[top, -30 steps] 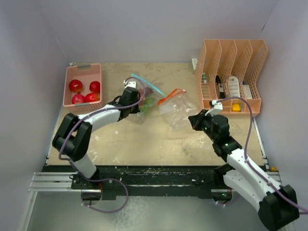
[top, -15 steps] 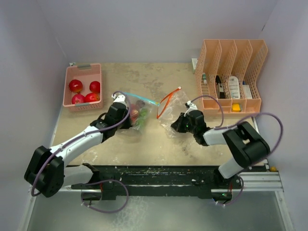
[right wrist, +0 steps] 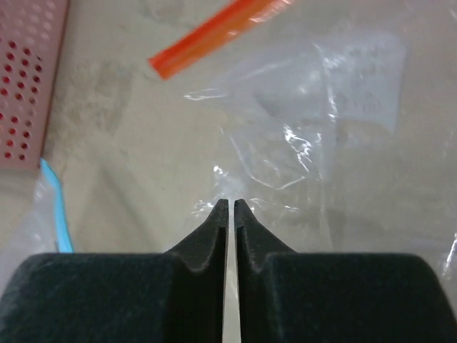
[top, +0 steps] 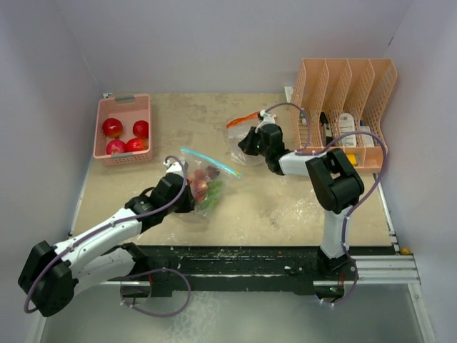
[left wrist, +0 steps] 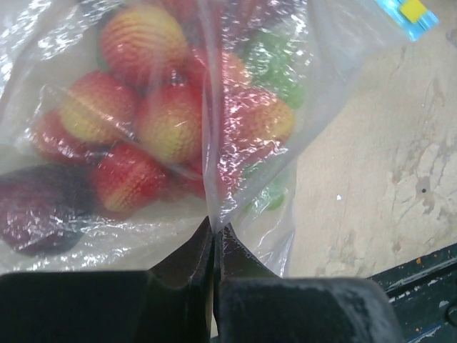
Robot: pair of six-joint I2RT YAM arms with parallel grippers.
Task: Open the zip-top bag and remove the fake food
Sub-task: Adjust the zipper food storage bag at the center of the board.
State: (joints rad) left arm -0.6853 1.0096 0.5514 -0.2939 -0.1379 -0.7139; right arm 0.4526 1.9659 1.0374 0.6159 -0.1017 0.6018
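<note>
The zip-top bag (top: 211,191) is clear with a blue zip strip (top: 211,162) and lies left of the table's middle. The fake food (left wrist: 168,121), red-and-yellow fruits with green and dark pieces, fills it. My left gripper (left wrist: 213,227) is shut on a fold of that bag's film at its near side, seen from above as the left gripper (top: 187,196). My right gripper (right wrist: 230,205) is farther back and to the right. Its jaws stand a thin slit apart, pinching the edge of a second, empty clear bag (right wrist: 335,121) with an orange zip (right wrist: 214,28).
A pink basket (top: 123,100) holding red apples (top: 112,127) stands at the back left. An orange file rack (top: 343,78) with small items stands at the back right, close to the right arm. The table's front edge is a black rail (top: 235,257).
My left gripper has pulled the filled bag nearer and slightly left. My right gripper has swung toward the back with the empty orange-zip bag.
</note>
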